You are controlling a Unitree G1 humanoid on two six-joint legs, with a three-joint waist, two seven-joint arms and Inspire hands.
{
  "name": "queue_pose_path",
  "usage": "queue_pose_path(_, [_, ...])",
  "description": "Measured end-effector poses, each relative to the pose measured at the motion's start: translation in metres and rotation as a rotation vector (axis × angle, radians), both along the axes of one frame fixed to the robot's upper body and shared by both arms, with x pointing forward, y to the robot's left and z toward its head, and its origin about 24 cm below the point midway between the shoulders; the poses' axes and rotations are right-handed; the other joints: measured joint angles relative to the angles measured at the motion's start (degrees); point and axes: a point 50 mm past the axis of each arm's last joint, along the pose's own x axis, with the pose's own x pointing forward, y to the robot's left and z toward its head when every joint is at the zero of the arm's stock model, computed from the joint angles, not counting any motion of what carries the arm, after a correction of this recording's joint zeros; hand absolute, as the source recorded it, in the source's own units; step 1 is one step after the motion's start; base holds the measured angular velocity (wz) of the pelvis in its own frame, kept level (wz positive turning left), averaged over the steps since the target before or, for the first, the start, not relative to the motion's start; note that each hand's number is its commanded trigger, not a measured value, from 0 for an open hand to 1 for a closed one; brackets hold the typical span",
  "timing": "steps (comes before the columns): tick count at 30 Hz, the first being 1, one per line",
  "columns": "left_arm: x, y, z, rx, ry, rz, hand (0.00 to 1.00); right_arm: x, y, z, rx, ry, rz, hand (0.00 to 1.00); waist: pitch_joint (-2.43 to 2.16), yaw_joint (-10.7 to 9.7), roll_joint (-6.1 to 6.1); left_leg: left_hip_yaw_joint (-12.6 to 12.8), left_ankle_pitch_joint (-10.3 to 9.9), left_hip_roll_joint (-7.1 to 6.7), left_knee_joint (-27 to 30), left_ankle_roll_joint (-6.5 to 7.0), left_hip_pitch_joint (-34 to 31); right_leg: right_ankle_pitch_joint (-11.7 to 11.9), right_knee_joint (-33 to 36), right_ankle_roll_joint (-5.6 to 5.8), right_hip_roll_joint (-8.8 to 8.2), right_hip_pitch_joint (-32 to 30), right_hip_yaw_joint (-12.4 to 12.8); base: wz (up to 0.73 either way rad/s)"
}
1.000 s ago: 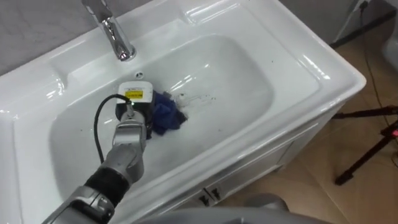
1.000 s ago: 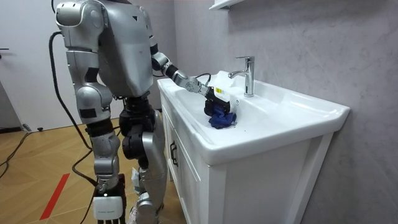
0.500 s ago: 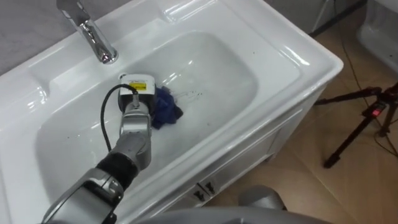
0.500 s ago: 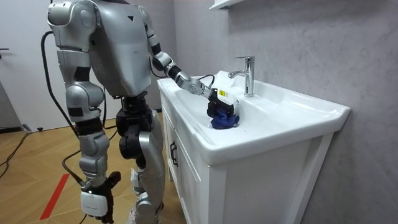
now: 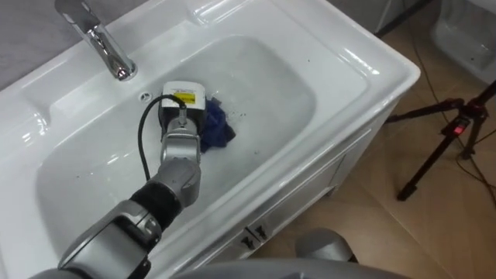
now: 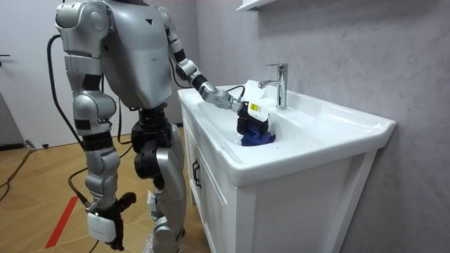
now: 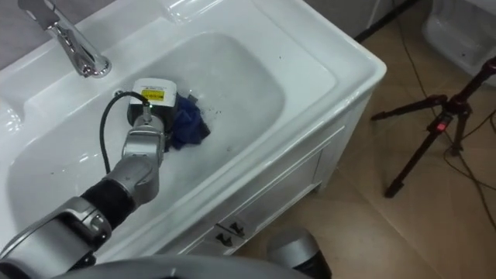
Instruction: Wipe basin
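A white basin sits in a vanity top, with a chrome faucet at its back left. My left arm reaches in from the lower left. My left hand presses down in the bowl's middle, fingers curled on a crumpled blue cloth that sticks out to its right. In the room view the left hand holds the blue cloth against the bowl, in front of the faucet. My right hand hangs relaxed at my side, well away from the vanity.
I stand at the vanity's front, beside its cabinet doors. A black tripod stands on the wood floor to the right. A grey wall rises behind the basin, with a shelf above the faucet.
My left hand has slid the blue cloth across the bowl, towards the room view's right. My right arm has swung back. The head camera has shifted.
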Motion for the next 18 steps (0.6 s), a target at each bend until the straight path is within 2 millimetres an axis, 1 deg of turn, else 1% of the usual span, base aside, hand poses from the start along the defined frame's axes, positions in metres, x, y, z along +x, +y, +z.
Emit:
queue_pose_path(3, [0.0015, -0.0011, 0.0015, 0.001, -0.006, -0.005, 1.0, 0.0023, 0.0, 0.0001, 0.001, -0.005, 0.001, 0.0, 0.0, -0.6, 0.0, 0.0, 0.0, 0.01, -0.1, 0.01, 0.0, 0.0, -0.1, 0.0, 0.06, 0.0, 0.0, 0.0])
queue_pose_path(6, [0.0026, -0.0009, 0.0026, 0.004, -0.01, -0.001, 1.0, 0.0029, -0.0009, 0.0005, 0.002, -0.007, 0.0, 0.0, -0.01, -1.2, 0.18, 0.7, 0.0, 0.01, -0.6, 0.0, 0.2, 0.0, -0.1, 0.0, 0.18, -0.3, 0.3, -0.09])
queue_pose_path(7, [0.0036, -0.001, 0.0034, 0.005, -0.013, -0.002, 1.0, 0.0057, -0.0015, 0.0009, 0.005, -0.013, 0.002, 0.0, 0.02, -1.2, 0.3, 1.1, 0.0, 0.02, -0.6, 0.01, 0.2, 0.0, 0.0, 0.02, 0.23, -0.5, 0.6, -0.14])
queue_pose_path(11, [0.0054, -0.0015, 0.0043, 0.008, -0.015, -0.001, 1.0, 0.0035, -0.0027, 0.0012, 0.002, -0.004, -0.001, 0.0, 0.12, -1.4, 0.9, 2.5, -0.1, 0.07, -0.7, 0.15, 0.4, 0.1, 0.2, 0.15, 0.44, -1.0, 2.1, -0.17])
queue_pose_path(13, [0.0059, -0.0007, 0.0045, 0.011, -0.015, 0.003, 1.0, 0.0037, -0.003, 0.0014, 0.002, -0.002, 0.002, 0.0, 0.11, -1.4, 1.36, 3.8, -0.3, 0.03, -0.7, 0.31, 0.5, 0.1, 1.0, 0.22, 0.55, -1.8, 3.1, -0.24])
queue_pose_path(14, [0.006, -0.0007, 0.0046, 0.011, -0.016, 0.003, 1.0, 0.0052, -0.0031, 0.0015, 0.002, -0.005, 0.004, 0.0, 0.13, -1.4, 1.45, 4.1, -0.3, 0.03, -0.7, 0.34, 0.5, 0.1, 1.0, 0.26, 0.58, -1.9, 3.2, -0.19])
queue_pose_path(18, [0.0078, 0.0004, 0.0025, 0.024, -0.002, 0.011, 1.0, 0.0008, -0.0067, 0.0027, -0.005, 0.018, 0.014, 0.0, 0.18, -2.2, 1.57, 4.9, -0.5, -0.09, -1.0, 0.55, 1.3, 0.1, 1.2, 0.48, 0.61, -1.6, 4.0, -0.12])
